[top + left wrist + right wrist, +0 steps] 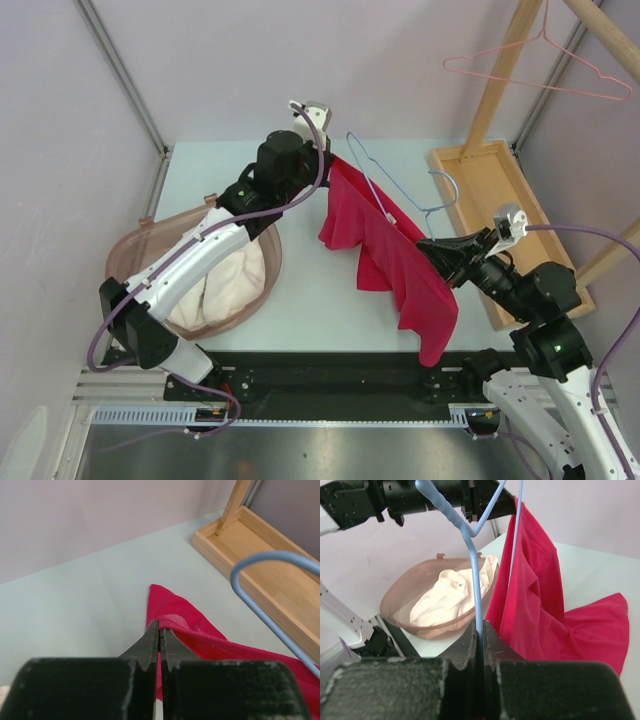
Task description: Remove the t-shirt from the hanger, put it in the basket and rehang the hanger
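A red t-shirt (395, 262) hangs between my two arms above the table, still draped on a light blue wire hanger (388, 190). My left gripper (327, 156) is shut on the shirt's hemmed edge (172, 622) at its upper left end. My right gripper (432, 247) is shut on the hanger's wire (476, 587) at the shirt's lower right part. In the right wrist view the shirt (540, 605) hangs to the right of the wire. The hanger's rounded shoulder end shows at the right of the left wrist view.
A brown basket (150, 235) holding cream cloth (235, 280) sits at the left under my left arm. A wooden tray (500, 200) with an upright post stands at the right. A pink hanger (540, 70) hangs on the wooden rack at the top right.
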Motion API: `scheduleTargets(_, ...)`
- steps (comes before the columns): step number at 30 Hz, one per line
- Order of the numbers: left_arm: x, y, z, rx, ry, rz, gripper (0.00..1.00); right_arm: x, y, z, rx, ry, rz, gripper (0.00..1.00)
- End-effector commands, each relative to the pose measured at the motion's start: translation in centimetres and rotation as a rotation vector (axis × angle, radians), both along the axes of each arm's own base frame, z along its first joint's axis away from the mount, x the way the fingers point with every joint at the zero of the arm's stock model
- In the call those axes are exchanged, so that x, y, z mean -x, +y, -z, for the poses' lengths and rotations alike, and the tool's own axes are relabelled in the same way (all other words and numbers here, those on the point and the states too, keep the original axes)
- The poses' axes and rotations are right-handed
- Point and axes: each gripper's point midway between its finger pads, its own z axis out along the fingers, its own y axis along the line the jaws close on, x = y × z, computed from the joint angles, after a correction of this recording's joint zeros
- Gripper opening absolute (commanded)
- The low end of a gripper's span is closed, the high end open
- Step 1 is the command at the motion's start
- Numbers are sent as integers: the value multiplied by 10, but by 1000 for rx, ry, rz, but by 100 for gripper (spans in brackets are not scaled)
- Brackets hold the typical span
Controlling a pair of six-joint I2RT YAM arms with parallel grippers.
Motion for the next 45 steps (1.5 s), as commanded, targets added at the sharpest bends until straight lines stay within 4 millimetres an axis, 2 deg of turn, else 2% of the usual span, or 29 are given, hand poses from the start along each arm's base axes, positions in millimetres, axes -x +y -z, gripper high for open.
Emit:
scheduleTargets(1,-6,11,-19,72,-32,4,0,-10,-3,-27,-129,-66,44,0)
scheduleTargets(8,10,-8,-14,140,26,116,0,-45,7,-49,-230,-135,72,0)
scheduleTargets(9,11,-9,-10,145,37,120,0,-56,12,-45,-224,-119,74,0)
scheduleTargets(10,15,-15,-9,152,50,159,0,-58,13,-54,-241,-147,70,0)
scheduleTargets(17,28,-32,7,185,131,254,0,-106,36,-68,-245,-158,94,0)
scheduleTargets(23,33,-30,24,148,175,261,0,-144,50,-89,-265,-166,144,0)
scheduleTargets(25,36,-31,30,149,192,270,0,-159,45,-93,-270,-130,217,0)
scheduleTargets(26,37,-32,32,157,202,277,0,-169,38,-109,-296,-129,277,0)
scheduleTargets(27,40,-35,34,161,213,295,0,-177,35,-114,-306,-109,316,0)
scheduleTargets(28,41,-37,37,164,224,305,0,-186,32,-105,-278,-47,357,0)
scheduleTargets(29,42,-39,40,167,241,311,0,-193,24,-107,-277,-25,421,0)
scheduleTargets(30,43,-43,45,167,257,326,0,-198,20,-124,-287,-28,455,0)
scheduleTargets(31,44,-44,48,166,271,331,0,-203,15,-113,-245,24,498,0)
scheduleTargets(33,42,-51,54,170,300,344,0,-205,1,-123,-239,29,573,0)
scheduleTargets(35,44,-58,58,176,335,367,0,-203,-10,-115,-188,49,620,0)
scheduleTargets(36,44,-63,55,179,337,382,0,-200,-13,-116,-183,44,631,0)
scheduleTargets(38,48,-77,70,147,382,412,0,-191,-26,-116,-169,45,665,0)
scheduleTargets(39,48,-83,63,145,373,423,1,-187,-30,-117,-162,41,678,0)
scheduleTargets(40,48,-89,76,115,393,421,1,-180,-35,-116,-153,41,684,0)
scheduleTargets(41,55,-98,79,100,399,439,1,-175,-40,-117,-152,38,695,0)
scheduleTargets(43,59,-107,82,88,403,453,5,-163,-49,-117,-142,37,707,0)
scheduleTargets(45,68,-117,84,80,404,473,17,-156,-55,-112,-125,48,718,0)
